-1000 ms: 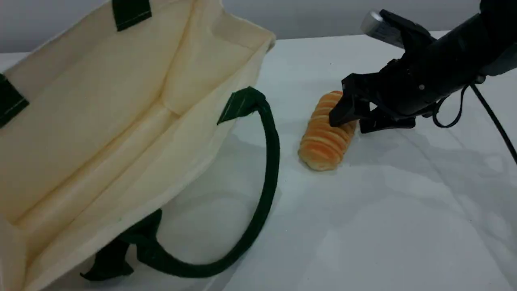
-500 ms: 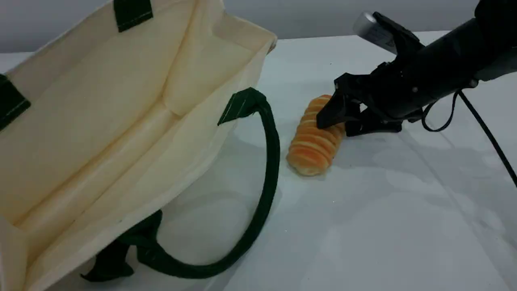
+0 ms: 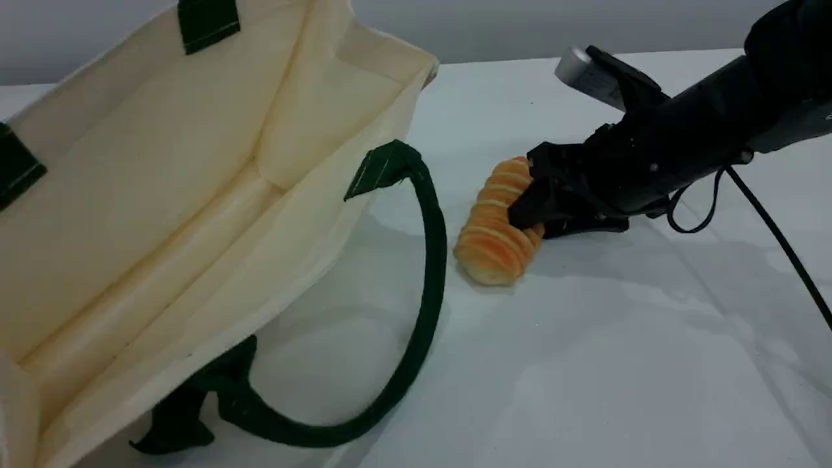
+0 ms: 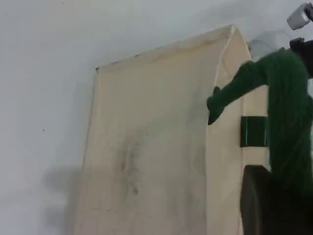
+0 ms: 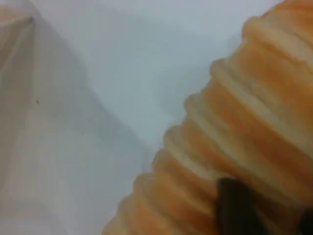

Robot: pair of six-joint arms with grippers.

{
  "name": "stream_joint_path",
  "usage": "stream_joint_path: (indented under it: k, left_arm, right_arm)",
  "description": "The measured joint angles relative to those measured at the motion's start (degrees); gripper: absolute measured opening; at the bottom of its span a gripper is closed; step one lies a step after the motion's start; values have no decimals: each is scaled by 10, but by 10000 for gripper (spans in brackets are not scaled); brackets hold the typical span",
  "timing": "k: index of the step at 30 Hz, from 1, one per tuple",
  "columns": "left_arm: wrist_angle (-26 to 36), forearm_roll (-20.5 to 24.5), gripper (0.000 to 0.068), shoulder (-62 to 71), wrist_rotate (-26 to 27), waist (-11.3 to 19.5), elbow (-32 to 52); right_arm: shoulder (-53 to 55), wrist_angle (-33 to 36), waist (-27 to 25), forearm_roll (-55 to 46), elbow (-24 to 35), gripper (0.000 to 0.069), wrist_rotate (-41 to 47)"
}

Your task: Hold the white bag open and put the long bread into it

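Note:
The white bag [image 3: 162,162] lies on its side at the left, its mouth gaping toward the camera, and its cream outside fills the left wrist view [image 4: 146,156]. My left gripper [image 4: 266,205] is shut on the bag's upper green handle [image 4: 288,112] and stays out of the scene view. The other green handle [image 3: 429,260] loops over the table. The long bread [image 3: 494,227], golden-orange and ridged, lies just right of that loop. My right gripper [image 3: 530,214] is shut on the bread's middle, from the right. Close up, the bread [image 5: 244,147] has a dark fingertip [image 5: 234,205] pressed on it.
The table [image 3: 617,364] is covered in white cloth. A black cable [image 3: 780,240] trails from the right arm down to the right edge. A grey wall runs along the back.
The right gripper has moved left and lower, and its jaws have closed on the bread. The bread has shifted left, nearer the green handle. The bag has barely moved.

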Motion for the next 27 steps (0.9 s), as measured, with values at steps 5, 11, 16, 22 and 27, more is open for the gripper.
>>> stream_joint_path:
  k: [5,11,16,22,27]
  left_arm:
    - [2,0,78,0,0,0,0]
    - [-1,-2,78,0,17,0,0]
    - [-29,-5,78,17,32,0,0]
    - [-60,-38,78,66,56,0,0]
    - [-54,-80,78,90,78,0,-18]
  right_arm:
    - [-6,9,-3,-7,1,69,0]
    - [-86,-11,-45,-27,3,62,47]
    - [-181,17,-106,-156,2,59,170]
    - [-299,85,-127,-314,2,55,301]
    - [-373,125,-126,-343,2,54,334]
